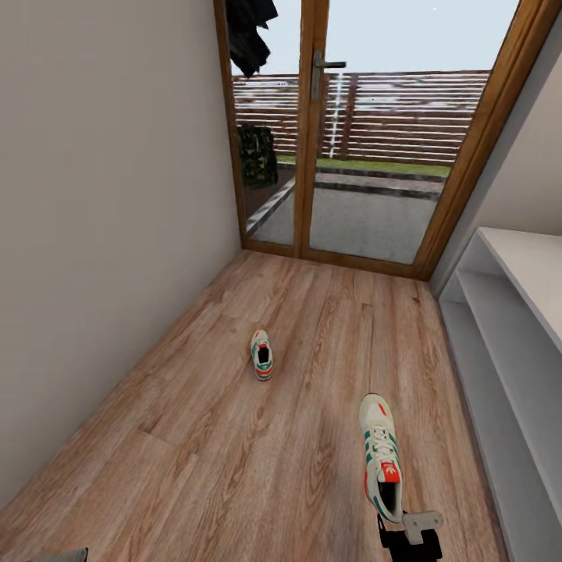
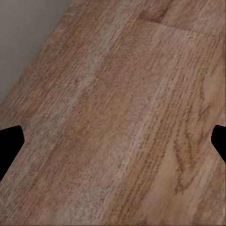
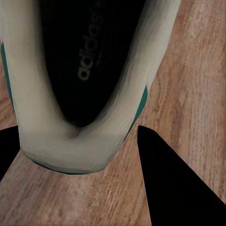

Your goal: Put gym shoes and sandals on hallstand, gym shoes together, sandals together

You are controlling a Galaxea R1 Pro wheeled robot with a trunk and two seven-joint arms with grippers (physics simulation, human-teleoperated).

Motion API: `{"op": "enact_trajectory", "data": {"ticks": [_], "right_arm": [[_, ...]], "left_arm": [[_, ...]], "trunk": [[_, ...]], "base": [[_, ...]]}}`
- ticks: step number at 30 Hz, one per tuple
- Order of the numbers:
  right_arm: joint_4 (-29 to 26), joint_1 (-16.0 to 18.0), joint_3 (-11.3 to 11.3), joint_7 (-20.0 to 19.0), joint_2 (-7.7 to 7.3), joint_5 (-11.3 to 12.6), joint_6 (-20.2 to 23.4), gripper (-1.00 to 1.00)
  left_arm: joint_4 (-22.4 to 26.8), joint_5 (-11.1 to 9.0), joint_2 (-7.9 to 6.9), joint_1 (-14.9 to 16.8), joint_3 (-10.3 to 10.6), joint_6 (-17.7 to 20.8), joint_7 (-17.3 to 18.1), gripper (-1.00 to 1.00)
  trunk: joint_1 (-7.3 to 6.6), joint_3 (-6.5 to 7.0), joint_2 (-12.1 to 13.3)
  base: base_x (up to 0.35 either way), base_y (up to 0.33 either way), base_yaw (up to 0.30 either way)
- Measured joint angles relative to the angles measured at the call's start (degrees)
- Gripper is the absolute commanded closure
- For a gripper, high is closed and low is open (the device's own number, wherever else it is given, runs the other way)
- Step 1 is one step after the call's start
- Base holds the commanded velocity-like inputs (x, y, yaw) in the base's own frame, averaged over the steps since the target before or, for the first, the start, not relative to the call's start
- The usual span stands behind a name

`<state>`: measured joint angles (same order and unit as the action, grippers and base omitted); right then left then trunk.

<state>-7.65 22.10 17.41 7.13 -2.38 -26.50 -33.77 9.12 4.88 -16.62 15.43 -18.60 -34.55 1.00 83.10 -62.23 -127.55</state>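
Note:
Two white gym shoes with green stripes are in the head view. The far one (image 1: 262, 353) lies on the wood corridor floor (image 1: 195, 437) near the middle. My right gripper (image 1: 410, 532) holds the near one (image 1: 381, 457) by the heel. In the right wrist view, the black fingers (image 3: 179, 188) press the heel sides of this shoe (image 3: 84, 70), and its dark opening faces the camera. My left gripper (image 2: 117, 134) hangs open over bare planks. The pale hallstand (image 1: 507, 312) runs along the right wall. The sandals are out of view.
A glass door with a wooden frame (image 1: 312, 133) closes the corridor's far end, and dark clothes (image 1: 250, 35) hang at its left. A plain grey wall (image 1: 101, 234) bounds the left side. Floor lies open between the shoes and the door.

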Motion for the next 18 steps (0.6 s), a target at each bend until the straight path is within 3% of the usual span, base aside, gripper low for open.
{"op": "enact_trajectory", "data": {"ticks": [6, 18], "right_arm": [[0.00, 0.00, 0.00, 0.00, 0.00, 0.00, 0.00, 1.00], [0.00, 0.00, -0.01, 0.01, 0.00, 0.00, -0.01, 1.00]], "left_arm": [[0.05, 0.13, 1.52, 0.00, 0.20, -0.13, 0.30, -1.00], [0.03, 0.13, 1.84, 0.00, 0.19, -0.20, 0.27, -1.00]], "trunk": [[0.00, 0.00, 0.00], [-0.03, 0.00, 0.00]], "base": [[0.020, 0.000, 0.000], [0.266, -0.133, 0.000]]}}
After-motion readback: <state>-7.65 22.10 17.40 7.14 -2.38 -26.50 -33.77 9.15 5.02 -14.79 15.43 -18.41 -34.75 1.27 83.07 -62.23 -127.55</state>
